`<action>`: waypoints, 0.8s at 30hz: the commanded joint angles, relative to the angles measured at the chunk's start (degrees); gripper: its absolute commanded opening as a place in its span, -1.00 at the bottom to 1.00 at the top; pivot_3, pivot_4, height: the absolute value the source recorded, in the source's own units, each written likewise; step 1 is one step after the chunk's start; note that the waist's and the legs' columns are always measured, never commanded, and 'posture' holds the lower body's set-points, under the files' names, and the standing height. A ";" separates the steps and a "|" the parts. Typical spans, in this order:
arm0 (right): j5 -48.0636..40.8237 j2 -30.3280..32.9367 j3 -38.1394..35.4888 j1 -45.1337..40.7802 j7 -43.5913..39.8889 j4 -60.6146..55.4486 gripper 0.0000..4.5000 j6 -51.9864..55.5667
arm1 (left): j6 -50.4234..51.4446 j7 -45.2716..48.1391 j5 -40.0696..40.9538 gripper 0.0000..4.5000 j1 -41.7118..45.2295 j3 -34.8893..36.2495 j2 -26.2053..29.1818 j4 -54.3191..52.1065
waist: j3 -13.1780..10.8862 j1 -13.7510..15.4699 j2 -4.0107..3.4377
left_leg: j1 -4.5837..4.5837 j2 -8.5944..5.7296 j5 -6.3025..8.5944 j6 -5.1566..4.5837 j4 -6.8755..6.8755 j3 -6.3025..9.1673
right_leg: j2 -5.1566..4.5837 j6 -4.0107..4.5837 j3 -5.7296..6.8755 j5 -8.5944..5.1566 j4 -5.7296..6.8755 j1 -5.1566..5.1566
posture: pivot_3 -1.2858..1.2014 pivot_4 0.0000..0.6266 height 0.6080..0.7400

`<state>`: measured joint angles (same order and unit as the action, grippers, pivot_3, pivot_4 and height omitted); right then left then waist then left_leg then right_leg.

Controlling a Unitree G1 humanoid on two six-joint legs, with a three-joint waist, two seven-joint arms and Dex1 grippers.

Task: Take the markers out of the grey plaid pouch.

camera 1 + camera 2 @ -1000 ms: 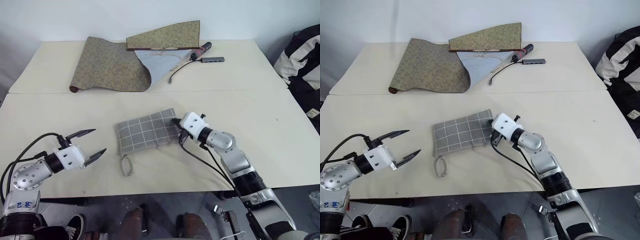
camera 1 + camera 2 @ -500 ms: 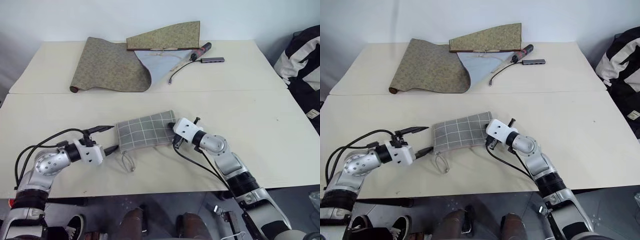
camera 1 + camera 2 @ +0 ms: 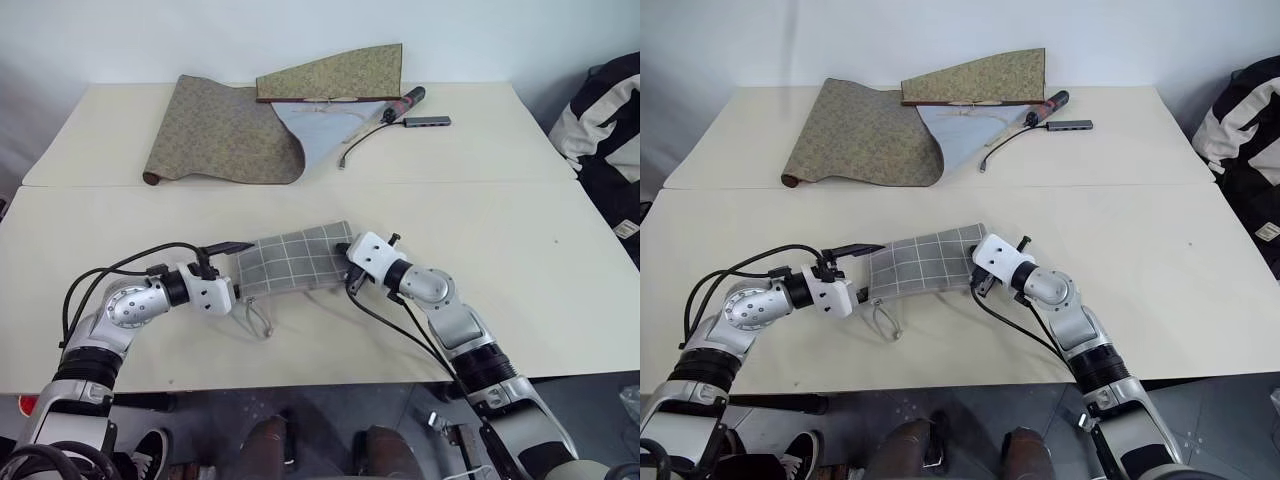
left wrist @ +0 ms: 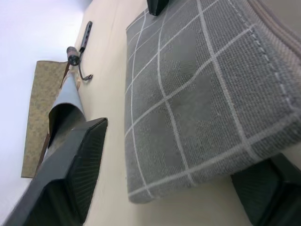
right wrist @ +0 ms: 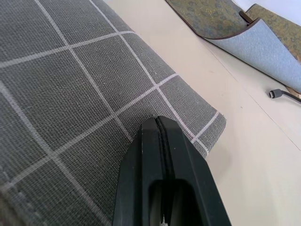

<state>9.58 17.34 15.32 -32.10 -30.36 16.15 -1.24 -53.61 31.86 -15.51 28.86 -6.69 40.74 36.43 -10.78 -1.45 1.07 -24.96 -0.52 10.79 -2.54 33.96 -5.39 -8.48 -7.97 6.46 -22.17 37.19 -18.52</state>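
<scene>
The grey plaid pouch [image 3: 295, 262] lies flat near the middle of the front table, its wrist loop [image 3: 260, 321] trailing toward me. My left gripper [image 3: 243, 270] is open and astride the pouch's left end, one finger [image 4: 70, 174] on each side and a gap showing at the far one. At the pouch's right end my right gripper [image 5: 157, 125] is shut, its tip resting on the fabric. The markers are hidden.
An olive-green patterned cloth scroll [image 3: 225, 130] lies partly unrolled on the back table. Beside it are a dark cylinder [image 3: 405, 100] with a cable and a small grey hub [image 3: 428, 121]. A black-and-white bag [image 3: 605, 130] sits off the table's right edge.
My left gripper has moved right across the table to the pouch's left end, and its fingers are about as wide open as before. The right gripper has stayed at the right end.
</scene>
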 commanded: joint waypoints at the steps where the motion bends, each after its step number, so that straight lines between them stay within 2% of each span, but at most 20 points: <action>1: -1.09 -0.12 -1.27 -0.27 -0.14 -2.14 -1.00 -0.18 | 2.70 1.78 0.80 0.10 -0.69 -1.95 -0.96 0.78 | 0.00 0.02 0.00 | 0.00 0.00 0.00 0.00 0.00 0.01 | 0.00 0.00 0.00 0.00 0.05 -0.01 | 0.03 -0.52 1.00; 8: -2.29 0.12 -1.79 0.61 -0.89 -3.19 -1.00 0.44 | 5.91 4.60 5.36 -0.88 -2.22 -2.22 -1.60 -2.25 | 0.02 -0.09 -0.04 | 0.10 0.00 0.01 -0.01 0.02 0.00 | -0.04 0.00 0.00 0.00 0.18 0.00 | 0.03 -0.52 1.00; 9: -4.33 -0.03 -2.45 0.79 -2.39 -3.94 -0.92 1.67 | 6.47 4.86 6.06 -1.00 -2.41 -2.05 -1.63 -2.99 | 0.02 -0.09 -0.04 | 0.12 0.00 0.02 -0.02 0.02 0.00 | -0.04 0.00 0.00 0.00 0.20 0.01 | 0.03 -0.52 1.00; 12: -9.49 -0.54 -5.09 0.43 -4.55 -6.96 -0.61 4.92 | 9.60 5.31 8.84 -1.00 -3.02 -1.02 -2.24 -5.43 | 0.02 -0.10 -0.04 | 0.11 0.00 0.02 -0.03 0.02 0.00 | -0.04 0.00 0.01 0.00 0.20 0.02 | 0.03 -0.52 1.00; 16: -15.31 0.39 -9.17 -1.37 -5.99 -13.51 0.01 11.15 | 14.31 5.10 10.44 -1.00 -4.44 0.15 -3.22 -10.03 | 0.02 -0.08 -0.04 | 0.09 0.00 0.03 -0.03 0.03 0.02 | -0.04 0.00 0.00 0.00 0.20 0.00 | 0.03 -0.52 1.00; 20: -29.43 4.02 -11.36 -0.15 -13.70 -27.52 0.63 29.17 | 23.62 -1.49 7.46 -1.00 -4.98 2.17 -6.00 -15.53 | 0.02 0.22 -0.04 | 0.03 0.00 0.05 -0.06 0.05 0.09 | -0.04 0.00 0.00 0.00 0.18 0.00 | 0.03 -0.52 1.00; 22: -34.48 6.35 -10.77 0.97 -16.36 -33.06 0.93 35.98 | 26.74 -4.94 2.38 -1.00 -5.30 1.45 -6.73 -18.16 | 0.03 0.64 -0.02 | -0.09 -0.01 0.07 -0.10 0.13 0.14 | -0.04 0.00 -0.01 0.00 0.14 -0.03 | 0.03 -0.52 1.00; 24: -38.99 7.01 -11.33 1.62 -16.05 -36.67 0.93 41.75 | 28.84 -7.61 -2.02 -1.00 -5.74 0.39 -7.35 -20.79 | 0.04 0.77 -0.01 | -0.08 -0.01 0.09 -0.13 0.15 0.12 | -0.04 0.00 0.00 0.00 0.06 0.01 | 0.03 -0.52 1.00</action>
<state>-25.37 24.08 4.45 -30.54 -45.85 -16.68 36.57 -26.59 26.88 -14.20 23.95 -5.74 33.70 17.81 -10.75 -0.68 1.06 -25.05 -0.53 10.88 -2.66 34.10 -5.29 -8.51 -7.97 6.46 -22.17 37.15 -18.51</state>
